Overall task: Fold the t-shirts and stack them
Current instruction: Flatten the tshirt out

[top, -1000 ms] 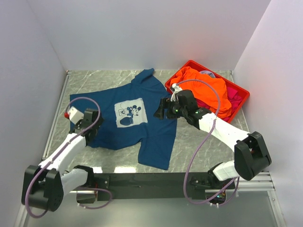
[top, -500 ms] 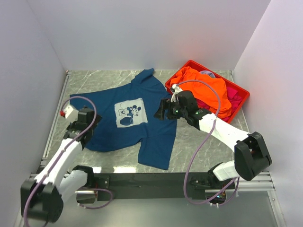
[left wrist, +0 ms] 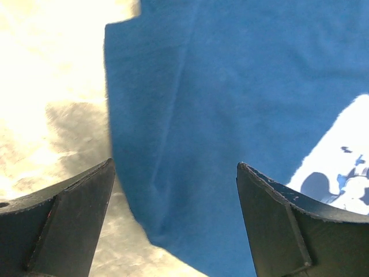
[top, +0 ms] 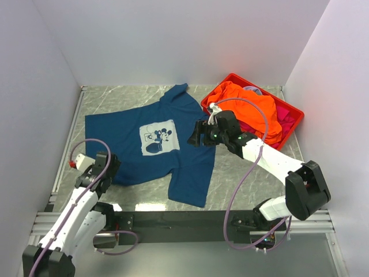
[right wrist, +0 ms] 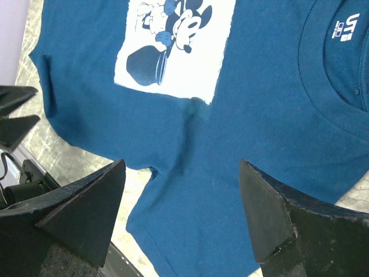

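**Navy-blue cloth t-shirt spread on the surface, both end effectors released**

The dark navy short-sleeved shirt lies flat and face up in the middle of a grey marbled surface. Its hem points to the left and its round collar to the right. One sleeve reaches toward the far wall and the other toward the arms' bases. A pale square cartoon-mouse print sits on the chest.

At the far right stands a red plastic crate, set at an angle. A bright orange t-shirt is heaped in it and spills over its near rim. Magenta-pink cloth shows beneath the orange at the crate's right end.

The left end effector is at the navy shirt's near left hem corner. Its two dark fingers are spread wide with nothing between them. In the left wrist view, the shirt's edge and corner lie below the gap. Whether the fingertips touch the cloth cannot be told.

The right end effector is over the shirt's collar side, between the print and the crate. Its fingers are also spread wide and grasp nothing. Below them, the right wrist view shows the print, the collar and the near sleeve.
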Controlling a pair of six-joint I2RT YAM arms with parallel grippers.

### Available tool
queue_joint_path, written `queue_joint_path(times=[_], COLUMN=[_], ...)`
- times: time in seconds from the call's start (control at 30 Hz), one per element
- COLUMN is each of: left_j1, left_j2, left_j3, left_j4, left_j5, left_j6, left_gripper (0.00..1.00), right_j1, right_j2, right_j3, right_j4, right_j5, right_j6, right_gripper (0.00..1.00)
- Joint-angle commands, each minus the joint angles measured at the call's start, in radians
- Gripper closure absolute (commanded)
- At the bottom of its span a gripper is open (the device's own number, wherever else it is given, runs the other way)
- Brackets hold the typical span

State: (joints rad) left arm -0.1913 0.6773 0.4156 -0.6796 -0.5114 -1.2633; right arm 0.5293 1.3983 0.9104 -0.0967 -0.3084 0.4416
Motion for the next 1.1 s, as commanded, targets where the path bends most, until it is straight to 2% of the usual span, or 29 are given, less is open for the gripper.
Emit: queue_joint_path(times=[0.0,0.17,0.37,0.57,0.67,0.77,0.8,0.93,0.97,1.07], left_j1=[-0.002,-0.002,-0.002,-0.002,-0.002,-0.002,-0.002,-0.002,-0.002,-0.002], left_j2=[0.040,0.041,0.057,0.056,0.064,0.087,0.100,0.146,0.163,0.281], left_j3=[-0.003,-0.034,-0.054,-0.044,-0.046,-0.046,-0.038,-0.006,0.003,0.072], left_j4=[-0.014,0.011,0.034,0.055,0.089,0.123,0.129,0.210,0.260,0.294], left_j5=[0.025,0.047,0.056,0.039,0.051,0.062,0.057,0.059,0.062,0.044], left_j6=[-0.045,-0.065,-0.065,-0.032,0.002,0.030,0.036,0.122,0.187,0.286], left_gripper=[0.08,0.13,0.31,0.60,0.68,0.87,0.99,0.99,0.99,0.99], right_j1=[0.000,-0.002,0.000,-0.003,-0.003,-0.003,-0.003,-0.002,-0.002,-0.003], right_j2=[-0.028,-0.036,-0.048,-0.048,-0.044,-0.044,-0.041,-0.030,-0.028,-0.024], right_j3=[-0.004,-0.010,-0.018,-0.019,-0.019,-0.019,-0.019,-0.015,-0.015,-0.013], right_j4=[0.023,0.025,0.026,0.028,0.028,0.029,0.031,0.029,0.029,0.031], right_j5=[-0.001,-0.001,-0.003,-0.001,-0.001,0.002,0.002,-0.001,-0.001,-0.003], right_j6=[0.002,0.000,-0.001,-0.001,-0.001,0.000,0.000,-0.001,0.000,0.000], right_gripper=[0.15,0.15,0.15,0.15,0.15,0.15,0.15,0.15,0.15,0.15])
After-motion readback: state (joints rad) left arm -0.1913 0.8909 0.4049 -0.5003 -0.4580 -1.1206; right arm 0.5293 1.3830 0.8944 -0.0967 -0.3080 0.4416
